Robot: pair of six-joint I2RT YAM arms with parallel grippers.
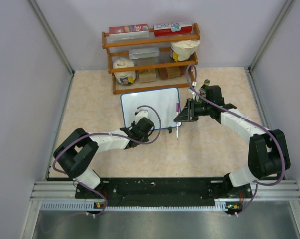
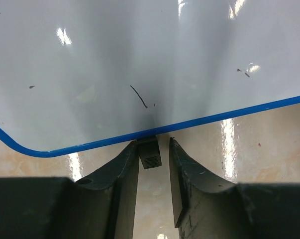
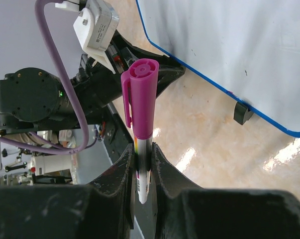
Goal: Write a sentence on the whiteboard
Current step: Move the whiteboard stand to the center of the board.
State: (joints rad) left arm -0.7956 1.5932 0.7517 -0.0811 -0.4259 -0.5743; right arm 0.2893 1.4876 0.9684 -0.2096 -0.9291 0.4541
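A small rectangular whiteboard with a thin blue frame and rounded corners is seen lying flat on the beige marbled surface, toward the middle of its far side. Its far edge lies just in front of a wooden shelf rack set against the back wall.

The left tool is placed at the board's near edge, close to the near-left corner. Its fingers are held apart on either side of a small black foot under the frame. A narrow gap is visible between the foot and one finger, while the other finger appears to touch it. A short dark stroke is seen on the white face just beyond that edge.

The right tool is clamped on the white barrel of a marker with a magenta clip cap. The cap is still fitted. In the overhead view the marker is held by the board's right edge, near the near-right corner.

Bare surface is shown to the left and right of the board, out to the grey side walls, and between its near edge and the arm bases. Behind it, hardly any room is left before the rack.
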